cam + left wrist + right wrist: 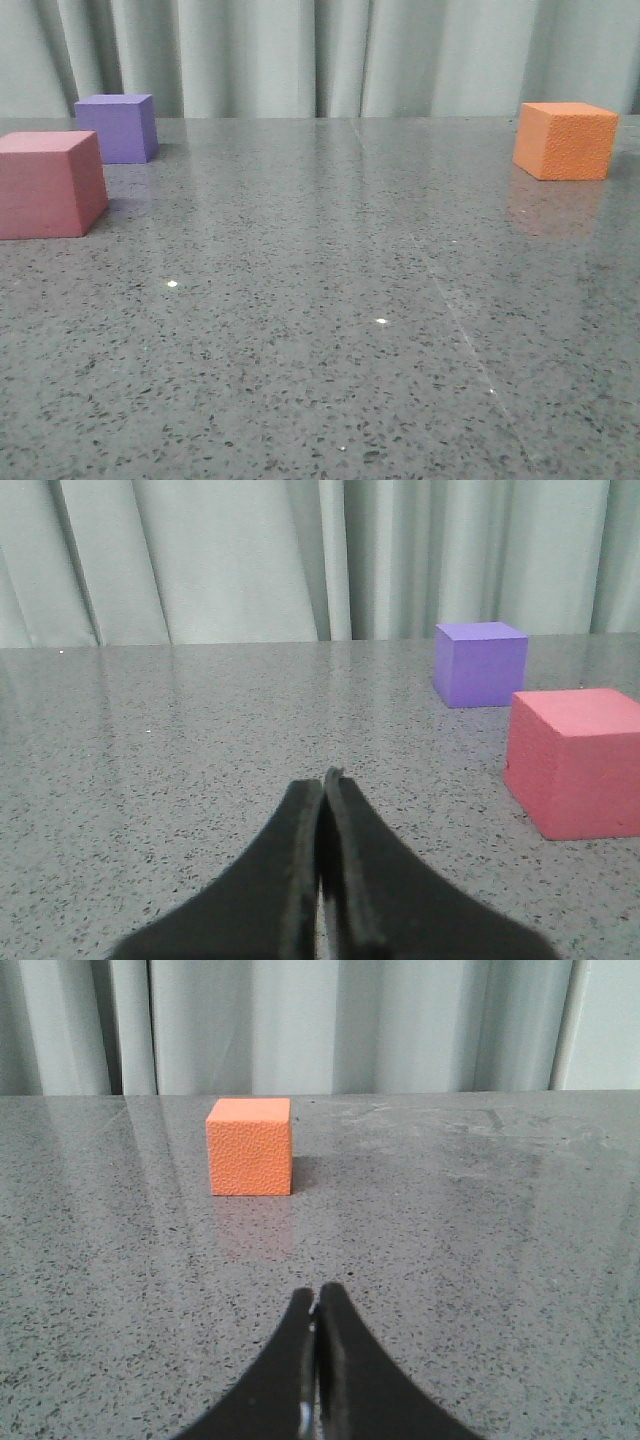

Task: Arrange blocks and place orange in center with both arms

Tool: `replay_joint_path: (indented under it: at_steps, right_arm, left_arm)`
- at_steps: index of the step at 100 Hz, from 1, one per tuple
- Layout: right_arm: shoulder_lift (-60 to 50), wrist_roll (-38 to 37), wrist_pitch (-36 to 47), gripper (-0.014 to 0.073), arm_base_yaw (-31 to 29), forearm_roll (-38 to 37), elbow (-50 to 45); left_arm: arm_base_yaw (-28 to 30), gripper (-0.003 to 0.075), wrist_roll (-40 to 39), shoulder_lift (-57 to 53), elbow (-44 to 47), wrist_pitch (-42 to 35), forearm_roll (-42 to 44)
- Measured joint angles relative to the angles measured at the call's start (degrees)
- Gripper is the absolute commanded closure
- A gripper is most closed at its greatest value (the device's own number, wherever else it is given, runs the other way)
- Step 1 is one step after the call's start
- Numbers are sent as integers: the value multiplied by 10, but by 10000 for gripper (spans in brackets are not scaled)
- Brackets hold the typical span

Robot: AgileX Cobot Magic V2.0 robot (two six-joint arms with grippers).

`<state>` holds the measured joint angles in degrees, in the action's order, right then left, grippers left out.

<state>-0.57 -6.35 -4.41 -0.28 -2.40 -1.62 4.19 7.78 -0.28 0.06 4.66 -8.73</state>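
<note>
Right wrist view shows the orange cube (pixel 250 1146) standing alone on the speckled grey table (pixel 480 1260), ahead of the right gripper (pixel 317 1312) and well apart from it, while in the front view it sits far to the right of the pink-red cube (pixel 50 184) and the purple cube (pixel 118 127). Its pebbled, foam-like surface is judged light, slightly yielding and not slippery, so two opposite flat side faces are recommended as the hold. Both the right gripper and the left gripper (pixel 322 780) are held low over the table with fingers pressed together and nothing between them.
</note>
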Motion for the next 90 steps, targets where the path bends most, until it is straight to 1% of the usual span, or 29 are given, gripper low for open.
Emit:
replay_joint_path:
  at_steps: [90]
  right_arm:
    - [0, 0, 4, 713, 0, 0, 0]
  left_arm:
    - [0, 739, 0, 0, 0, -6, 0]
